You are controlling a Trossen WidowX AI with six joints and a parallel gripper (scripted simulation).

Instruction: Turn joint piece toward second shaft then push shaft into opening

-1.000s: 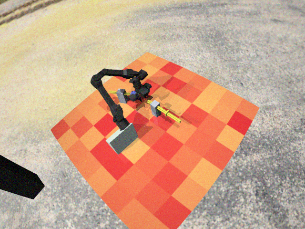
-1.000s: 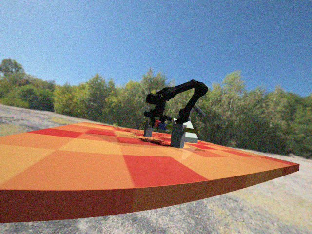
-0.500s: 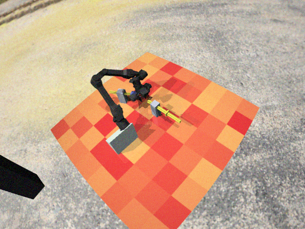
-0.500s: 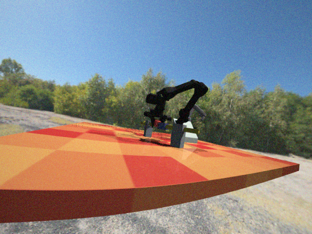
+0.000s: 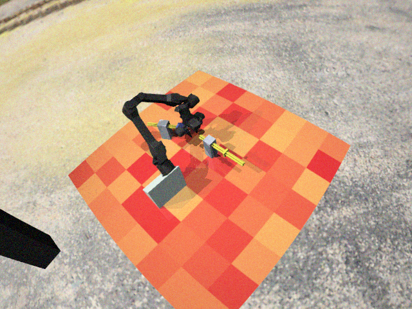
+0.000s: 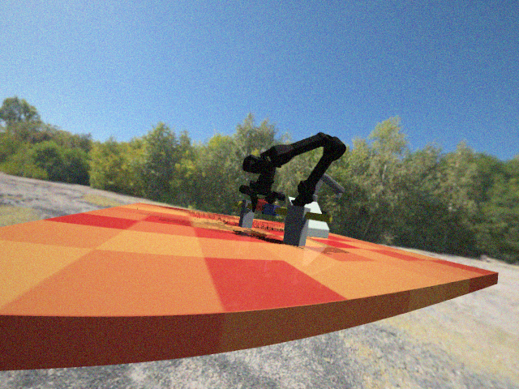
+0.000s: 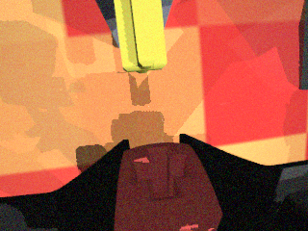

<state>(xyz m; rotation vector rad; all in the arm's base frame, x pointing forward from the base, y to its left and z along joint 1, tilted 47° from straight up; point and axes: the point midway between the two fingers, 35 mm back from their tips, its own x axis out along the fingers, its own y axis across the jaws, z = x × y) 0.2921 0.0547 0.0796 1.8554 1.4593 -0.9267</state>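
Left to right, by the top view.

Far left: fixed shaft (image 5: 152,123) (image 6: 320,216) running through its upright grey block (image 5: 164,129) (image 6: 294,224). At its inner end, a blue hinge part (image 5: 179,125) (image 6: 269,209).

Middle: red joint piece (image 6: 260,204) (image 7: 168,188), beyond the blue part on the fixed shaft's end. The gripper (image 5: 191,132) (image 6: 254,207) (image 7: 154,141) has its jaws closed partway, holding the joint piece between them. From above, the arm hides the piece; the wrist view shows it best.

Right: yellow sliding shaft (image 5: 235,159) (image 6: 240,203) (image 7: 148,36) in the second block (image 5: 209,146) (image 6: 246,214) (image 7: 107,11), collar (image 5: 225,152) on its outer length. Its inner tip points toward the joint piece, a gap between them; not inserted.

Step in hand, my reading: turning the joint piece, probably near the end of it. In the wrist view it looks roughly in line with the shaft; exact angle cannot be told.

Next: trim any remaining angle, open the jaws, back off without nudging the piece, then go round to push the sliding shaft inward. A skewed opening could catch the tip.
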